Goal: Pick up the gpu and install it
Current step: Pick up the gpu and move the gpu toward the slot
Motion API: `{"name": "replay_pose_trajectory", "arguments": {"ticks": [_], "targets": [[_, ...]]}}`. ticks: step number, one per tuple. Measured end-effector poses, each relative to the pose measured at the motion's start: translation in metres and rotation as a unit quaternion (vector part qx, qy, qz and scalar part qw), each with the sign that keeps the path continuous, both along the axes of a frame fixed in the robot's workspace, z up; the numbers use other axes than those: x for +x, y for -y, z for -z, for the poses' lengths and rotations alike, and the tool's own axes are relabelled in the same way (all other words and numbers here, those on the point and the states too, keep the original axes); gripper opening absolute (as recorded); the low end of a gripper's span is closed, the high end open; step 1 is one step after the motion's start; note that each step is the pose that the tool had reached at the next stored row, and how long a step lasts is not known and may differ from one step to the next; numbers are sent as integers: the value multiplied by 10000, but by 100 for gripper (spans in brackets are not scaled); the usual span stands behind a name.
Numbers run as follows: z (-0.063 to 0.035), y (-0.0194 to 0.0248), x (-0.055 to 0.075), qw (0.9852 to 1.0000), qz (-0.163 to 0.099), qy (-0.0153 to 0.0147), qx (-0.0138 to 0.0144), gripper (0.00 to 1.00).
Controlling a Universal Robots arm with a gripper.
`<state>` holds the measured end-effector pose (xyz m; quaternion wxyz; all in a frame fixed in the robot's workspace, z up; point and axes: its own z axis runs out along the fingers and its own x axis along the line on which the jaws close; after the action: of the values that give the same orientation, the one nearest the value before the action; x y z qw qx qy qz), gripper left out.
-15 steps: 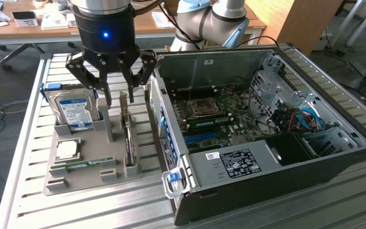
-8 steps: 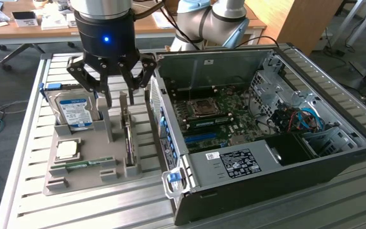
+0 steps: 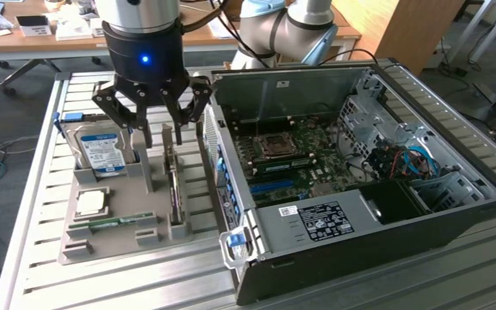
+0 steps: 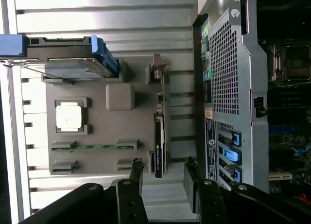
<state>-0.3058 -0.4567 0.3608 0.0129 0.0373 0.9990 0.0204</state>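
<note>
progress: early | gpu (image 3: 172,187) stood edgewise in tray (image 3: 127,240), not lifted, not installed | gripper (image 3: 163,139) hung above tray, jaws wide, empty

**Greys, greens and touches of blue**

The gpu (image 4: 159,146) shows a dark face with what looks like a green edge, though it is seen edge-on. The holder (image 3: 127,194) is matte grey, and the bench (image 3: 33,258) is silvery with ribbed stripes. The hard drive (image 3: 101,152) is silver with a blue-and-white label. The memory stick (image 3: 110,223) is green. The computer case (image 3: 386,252) is black and its motherboard (image 3: 309,155) is green.
</note>
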Motion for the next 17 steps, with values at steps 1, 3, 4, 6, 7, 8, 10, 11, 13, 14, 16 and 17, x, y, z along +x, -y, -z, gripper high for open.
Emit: {"name": "replay_pose_trajectory", "arguments": {"ticks": [1,3,4,6,7,8,10,11,13,14,16,17], "targets": [[8,0,0,10000,0,0,0,47],[16,0,0,10000,0,-1,-1,47],[16,0,0,10000,0,-1,-1,47],[17,0,0,10000,0,0,-1,47],[18,0,0,10000,0,0,0,47],[18,0,0,10000,0,0,0,47],[18,0,0,10000,0,0,0,47],[21,0,0,10000,0,0,0,47],[31,0,0,10000,0,1,1,47],[38,0,0,10000,0,0,0,47],[55,0,0,10000,0,0,0,47],[64,0,0,10000,0,0,0,47]]}}
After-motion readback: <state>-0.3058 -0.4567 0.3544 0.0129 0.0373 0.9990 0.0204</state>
